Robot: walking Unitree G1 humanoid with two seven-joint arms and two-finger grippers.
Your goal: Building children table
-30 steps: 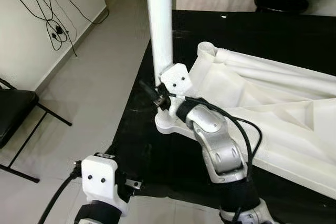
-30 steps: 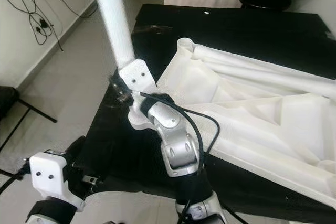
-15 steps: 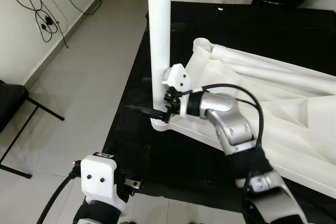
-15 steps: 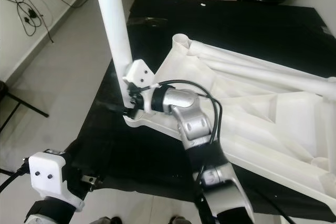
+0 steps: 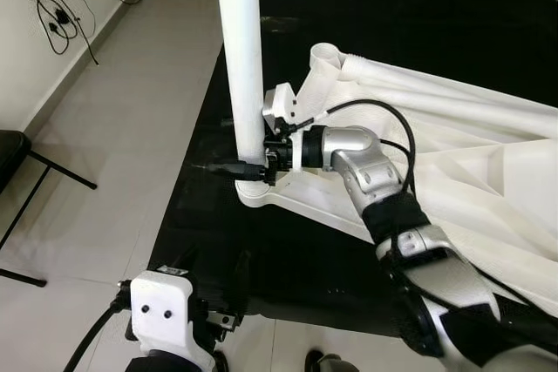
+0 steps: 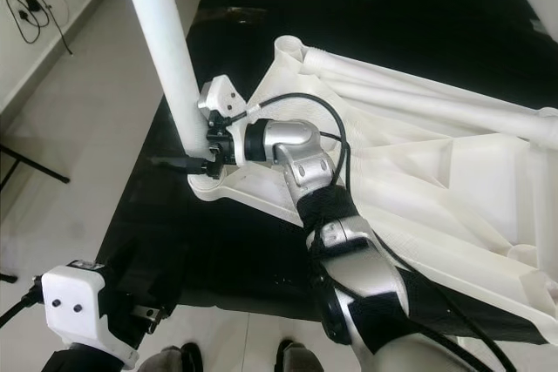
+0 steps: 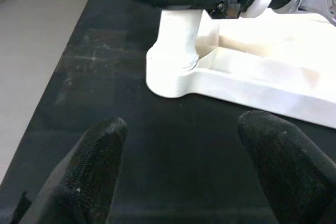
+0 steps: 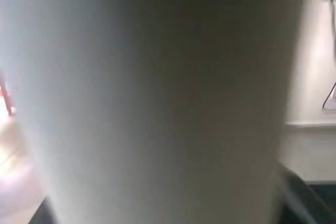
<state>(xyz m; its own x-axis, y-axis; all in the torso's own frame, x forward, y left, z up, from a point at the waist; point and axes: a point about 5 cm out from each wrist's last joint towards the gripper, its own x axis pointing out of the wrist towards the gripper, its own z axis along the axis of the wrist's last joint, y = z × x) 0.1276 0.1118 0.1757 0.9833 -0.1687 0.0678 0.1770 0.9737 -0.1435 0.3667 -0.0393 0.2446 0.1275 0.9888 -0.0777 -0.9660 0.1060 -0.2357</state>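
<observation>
Leg point(image 5: 240, 50) still stands nearly upright in the corner socket of the upturned table top point(image 5: 453, 141). Right gripper point(image 5: 228, 168) clamps its base; left gripper point(image 7: 178, 174) hovers open nearby. Seating looks almost done.

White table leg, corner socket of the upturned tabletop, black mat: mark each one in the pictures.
white table leg point(image 5: 243, 67), left eye view, middle of the upright tube.
corner socket point(image 7: 170, 72), left wrist view, rounded rim around the leg's foot.
black mat point(image 6: 366, 32), right eye view, bare stretch beyond the tabletop.
</observation>
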